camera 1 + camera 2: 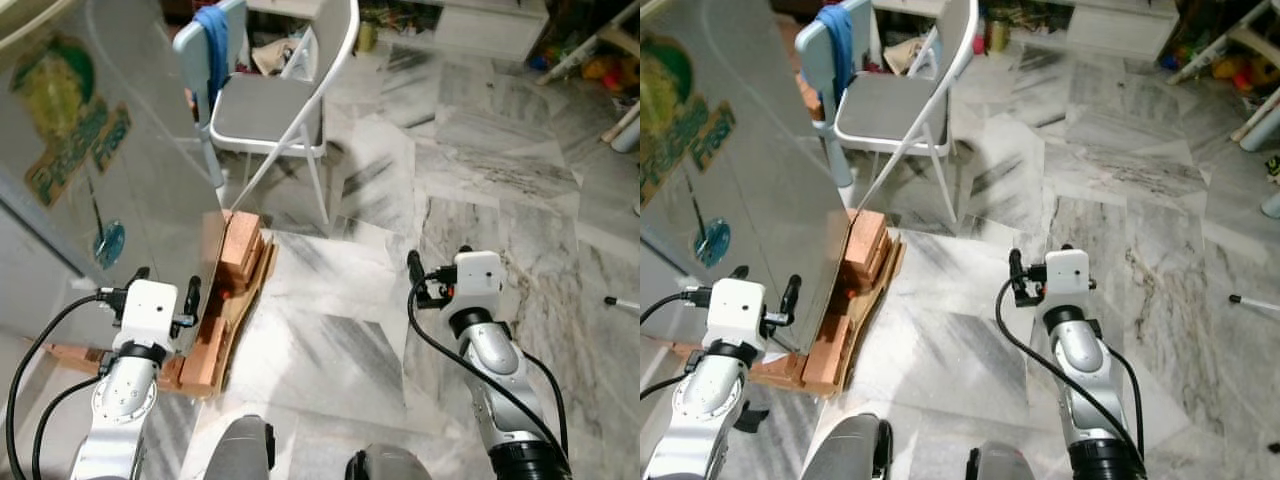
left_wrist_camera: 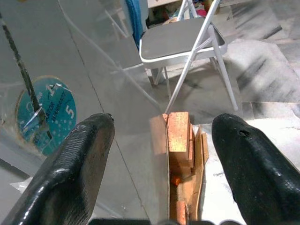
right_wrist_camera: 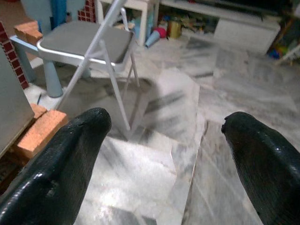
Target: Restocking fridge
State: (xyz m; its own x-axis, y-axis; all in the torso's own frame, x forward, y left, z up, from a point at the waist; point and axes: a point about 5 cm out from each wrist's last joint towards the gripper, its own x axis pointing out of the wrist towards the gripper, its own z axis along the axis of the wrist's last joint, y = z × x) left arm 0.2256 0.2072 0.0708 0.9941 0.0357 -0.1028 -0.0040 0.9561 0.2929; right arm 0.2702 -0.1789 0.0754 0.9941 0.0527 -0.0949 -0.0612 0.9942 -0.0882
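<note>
The fridge (image 1: 140, 170) is a tall grey panel on my left, shut, with a green sticker (image 1: 62, 110) and a round blue sticker (image 2: 44, 112) on it. It rests on a base of orange bricks (image 1: 238, 255) and cardboard. My left gripper (image 1: 168, 277) is held up close to the fridge's lower corner, open, with nothing between its fingers (image 2: 84, 164). Out over the marble floor, my right gripper (image 1: 1040, 258) is also open and empty, its fingers (image 3: 70, 159) pointing toward the chair.
A grey folding chair (image 1: 270, 110) stands just beyond the fridge, with a light blue plastic chair (image 1: 195, 50) and a blue cloth (image 1: 212, 45) behind it. A white low cabinet (image 1: 490, 25) and toys line the far wall. The marble floor (image 1: 480, 170) stretches out to the right.
</note>
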